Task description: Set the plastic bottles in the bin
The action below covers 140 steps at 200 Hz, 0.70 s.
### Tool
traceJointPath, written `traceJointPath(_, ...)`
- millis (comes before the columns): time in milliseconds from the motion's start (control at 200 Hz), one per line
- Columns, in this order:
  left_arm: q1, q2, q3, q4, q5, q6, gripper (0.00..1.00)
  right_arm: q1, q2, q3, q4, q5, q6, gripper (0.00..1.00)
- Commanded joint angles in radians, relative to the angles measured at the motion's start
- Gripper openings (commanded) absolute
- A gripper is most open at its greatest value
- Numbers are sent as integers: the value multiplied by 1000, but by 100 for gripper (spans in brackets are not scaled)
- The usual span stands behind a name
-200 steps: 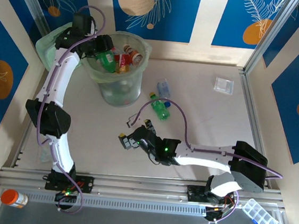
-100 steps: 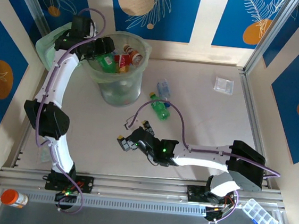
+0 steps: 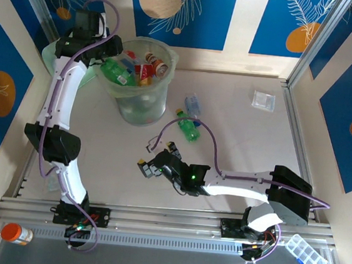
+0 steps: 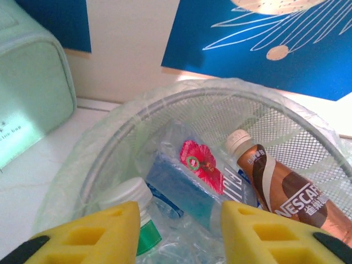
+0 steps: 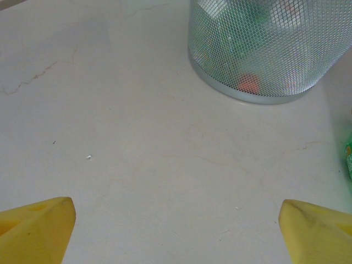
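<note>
Blue leaf-print panels walled in a pale table (image 3: 238, 138). The left gripper (image 4: 179, 234) hung over the bin (image 3: 171, 62), its yellow fingers drawn in close with nothing between them. Below it, inside the bin, lay a white-capped bottle (image 4: 132, 201) and a brown coffee bottle (image 4: 283, 192) among others. A pale green box (image 4: 27, 93) stood just left of the bin.

The right gripper (image 5: 177, 228) was spread wide and empty, low over bare table in front of the bin. To the right of the bin, a green bottle (image 3: 189, 128) and a clear bottle (image 3: 193, 103) lay on their sides, close together.

Both looked empty, so probably light, thin-walled and springy, smooth enough to roll or squirt out of the pads. The safest hold would likely be across the middle of the body, square to its length, with a gentle squeeze.
</note>
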Motion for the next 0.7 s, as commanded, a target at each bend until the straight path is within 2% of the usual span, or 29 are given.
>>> traceJointPath(0,-8,-13,-111,22,-2,6,35,7,12,32,25,15,-6,96)
traceJointPath(80,-20,-48,-227,88,-20,-17,34,5,15,34,21,23,-5,96)
traceJointPath(160,-43,-78,-312,132,-87,-23,33,0,14,31,22,28,-1,96)
traceJointPath(305,-75,-114,-361,151,-185,-25,34,-8,7,30,13,31,10,96)
traceJointPath(500,-73,-196,-290,160,-252,-8,50,-15,-12,20,16,34,14,96)
traceJointPath(695,-79,-252,-211,121,-222,-24,61,-32,-55,-8,27,32,20,96)
